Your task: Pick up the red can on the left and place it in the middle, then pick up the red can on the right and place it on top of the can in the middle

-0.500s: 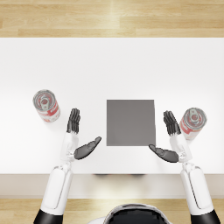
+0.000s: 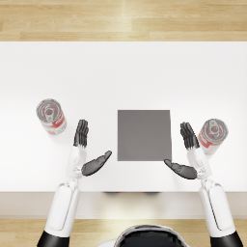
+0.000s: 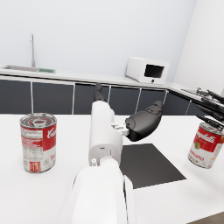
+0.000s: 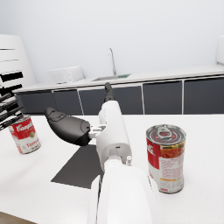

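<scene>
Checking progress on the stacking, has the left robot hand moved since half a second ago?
No. In the head view the left robot hand sits between the left red can and the dark mat, open, as before.

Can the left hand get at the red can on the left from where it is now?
Probably yes. The left hand is open beside the left can, not touching it, and only bare white table lies between them. The can stands upright.

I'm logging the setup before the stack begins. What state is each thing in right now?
Left can: upright on the table, untouched.
Right can: upright, not held.
Dark mat: flat, bare.
Left hand: open, holding nothing.
Right hand: open, beside the right can.
</scene>
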You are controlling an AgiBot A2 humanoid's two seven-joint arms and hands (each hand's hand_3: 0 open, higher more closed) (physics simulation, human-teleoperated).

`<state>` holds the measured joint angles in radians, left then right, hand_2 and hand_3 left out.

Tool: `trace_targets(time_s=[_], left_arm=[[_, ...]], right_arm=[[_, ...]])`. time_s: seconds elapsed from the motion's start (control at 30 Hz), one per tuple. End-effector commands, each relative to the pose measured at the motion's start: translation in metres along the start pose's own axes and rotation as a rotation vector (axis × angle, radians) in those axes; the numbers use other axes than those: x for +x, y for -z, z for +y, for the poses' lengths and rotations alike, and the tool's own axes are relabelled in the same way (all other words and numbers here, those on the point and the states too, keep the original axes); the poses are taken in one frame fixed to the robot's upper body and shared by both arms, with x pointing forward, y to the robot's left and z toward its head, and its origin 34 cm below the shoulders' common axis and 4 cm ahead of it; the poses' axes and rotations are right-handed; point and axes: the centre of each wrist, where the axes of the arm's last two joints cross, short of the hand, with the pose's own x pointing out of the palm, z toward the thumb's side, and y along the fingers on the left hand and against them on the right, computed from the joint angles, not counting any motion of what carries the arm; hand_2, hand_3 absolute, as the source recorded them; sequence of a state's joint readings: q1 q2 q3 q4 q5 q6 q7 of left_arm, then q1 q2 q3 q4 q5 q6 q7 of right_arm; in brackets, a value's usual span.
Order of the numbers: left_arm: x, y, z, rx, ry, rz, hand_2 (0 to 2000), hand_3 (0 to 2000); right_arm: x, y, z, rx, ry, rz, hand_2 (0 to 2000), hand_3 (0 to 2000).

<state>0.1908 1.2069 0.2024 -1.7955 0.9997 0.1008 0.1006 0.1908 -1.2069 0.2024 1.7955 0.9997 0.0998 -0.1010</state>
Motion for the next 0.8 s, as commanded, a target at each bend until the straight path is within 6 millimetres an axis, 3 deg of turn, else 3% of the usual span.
trace_targets(time_s=[0.03, 0.2, 0.23, 0.37, 0.43, 0.6, 0.8], left_arm=[[0.000, 0.000, 0.000, 0.000, 0.000, 0.000, 0, 0], [0.004, 0.007, 0.000, -0.028, 0.017, -0.002, 0, 0], [0.003, 0.007, 0.000, 0.002, 0.040, -0.002, 0, 0], [-0.008, -0.011, 0.009, 0.140, 0.029, 0.033, 0, 0], [-0.022, -0.025, 0.016, 0.208, -0.029, 0.124, 0, 0], [-0.053, -0.046, 0.026, 0.276, -0.168, 0.356, 0, 0], [-0.090, -0.055, 0.040, 0.270, -0.318, 0.430, 0, 0]], right_arm=[[0.000, 0.000, 0.000, 0.000, 0.000, 0.000, 0, 0], [0.000, 0.000, 0.000, 0.000, 0.000, 0.000, 0, 0], [0.004, 0.007, -0.001, 0.027, -0.017, -0.008, 0, 0], [0.005, -0.011, -0.005, -0.129, 0.068, 0.028, 0, 0], [-0.001, -0.028, -0.004, -0.209, 0.122, 0.126, 0, 0], [-0.024, -0.046, 0.004, -0.270, 0.266, 0.357, 0, 0], [-0.047, -0.058, 0.021, -0.295, 0.402, 0.444, 0, 0]])
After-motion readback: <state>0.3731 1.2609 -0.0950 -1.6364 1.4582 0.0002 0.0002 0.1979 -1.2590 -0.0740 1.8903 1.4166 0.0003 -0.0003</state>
